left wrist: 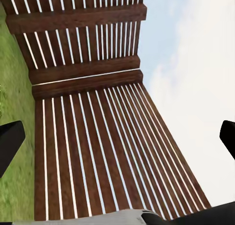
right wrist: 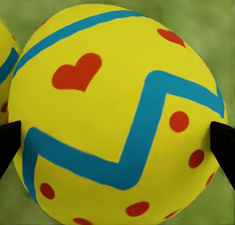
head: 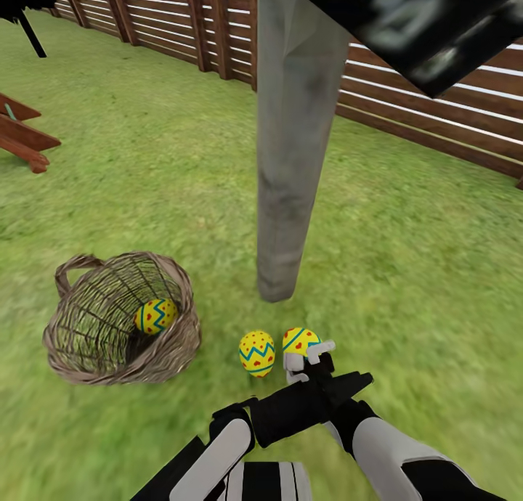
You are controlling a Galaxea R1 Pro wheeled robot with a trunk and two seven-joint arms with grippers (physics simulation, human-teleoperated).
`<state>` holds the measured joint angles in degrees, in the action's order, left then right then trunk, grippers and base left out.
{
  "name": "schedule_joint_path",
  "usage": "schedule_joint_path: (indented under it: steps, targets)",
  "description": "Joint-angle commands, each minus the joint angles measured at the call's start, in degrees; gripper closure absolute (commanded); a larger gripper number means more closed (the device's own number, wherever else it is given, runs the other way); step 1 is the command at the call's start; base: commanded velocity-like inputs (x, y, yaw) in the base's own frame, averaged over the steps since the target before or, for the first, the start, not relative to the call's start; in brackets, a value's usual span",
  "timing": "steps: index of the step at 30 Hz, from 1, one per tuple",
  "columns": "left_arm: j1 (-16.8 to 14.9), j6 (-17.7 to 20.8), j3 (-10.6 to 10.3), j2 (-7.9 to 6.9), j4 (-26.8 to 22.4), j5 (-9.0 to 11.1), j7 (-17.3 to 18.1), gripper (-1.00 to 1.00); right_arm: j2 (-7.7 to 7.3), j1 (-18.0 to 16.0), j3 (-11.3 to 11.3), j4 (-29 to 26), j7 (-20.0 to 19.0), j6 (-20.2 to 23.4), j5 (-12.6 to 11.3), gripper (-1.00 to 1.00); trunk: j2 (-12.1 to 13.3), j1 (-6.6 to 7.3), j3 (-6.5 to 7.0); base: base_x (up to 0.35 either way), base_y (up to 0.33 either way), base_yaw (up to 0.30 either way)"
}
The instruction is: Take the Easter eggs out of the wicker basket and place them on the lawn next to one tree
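Three Easter eggs counted: one [head: 155, 316] in the wicker basket [head: 174, 345], which is tipped on its side on the lawn [head: 436, 269]; one [head: 257, 353] upright on the grass; one [head: 300, 339] tilted between the right gripper [head: 308, 358] fingers, flanked at both sides in the wrist view, contact not confirmable. Both lie near the tree [head: 290, 160] trunk base. Crown cut off. Left gripper [left wrist: 117, 139] is spread wide, nothing held, facing the fence [left wrist: 88, 88].

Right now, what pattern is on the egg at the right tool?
Yellow egg with blue zigzags, red hearts and dots; clearest in right wrist view.
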<state>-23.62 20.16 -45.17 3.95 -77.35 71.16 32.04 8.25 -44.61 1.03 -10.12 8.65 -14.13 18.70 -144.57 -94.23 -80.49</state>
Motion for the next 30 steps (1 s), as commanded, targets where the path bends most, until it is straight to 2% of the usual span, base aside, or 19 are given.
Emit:
schedule_joint_path:
  steps: [1,13,15,17,19,22,30]
  targets:
    - [-0.03,0.50,-0.01,0.00,0.05,0.53,0.04,-1.00,0.01,-0.04,0.09,0.09,0.40,-0.09,0.37,1.00,-0.01,-0.03,-0.04,0.338,0.000,0.000]
    - [-0.03,0.50,-0.09,0.09,-0.35,0.30,0.11,-1.00,0.11,-0.04,0.11,0.00,0.43,0.27,0.43,1.00,-0.01,-0.03,-0.04,0.045,0.000,0.000]
    - [-0.03,0.50,-0.09,0.09,-0.28,0.30,0.02,-1.00,0.70,-0.11,0.25,-0.16,0.48,2.13,0.47,1.00,-0.04,-0.08,-0.48,0.000,0.000,0.000]
    - [-0.03,0.50,-0.09,0.09,-0.07,0.24,-0.04,-1.00,1.11,-1.26,0.36,-0.24,0.53,6.97,0.47,1.00,-0.07,-0.13,-0.92,0.000,0.000,0.000]
    - [-0.03,0.50,-0.09,0.11,-0.01,0.21,-0.05,-1.00,1.21,-2.67,0.37,-0.18,0.56,8.21,0.31,1.00,-0.09,-0.18,-1.37,0.000,0.000,0.000]
    - [-0.03,0.50,-0.09,0.14,0.01,0.21,-0.05,-1.00,1.26,-4.22,0.32,0.26,0.62,8.49,0.01,1.00,-0.13,-0.26,-2.03,0.000,0.000,0.000]
    - [-0.03,0.50,-0.09,0.15,0.04,0.21,-0.05,-1.00,1.15,-4.26,0.20,0.38,0.65,8.20,-0.07,1.00,-0.24,-0.46,-3.80,0.000,0.000,0.000]
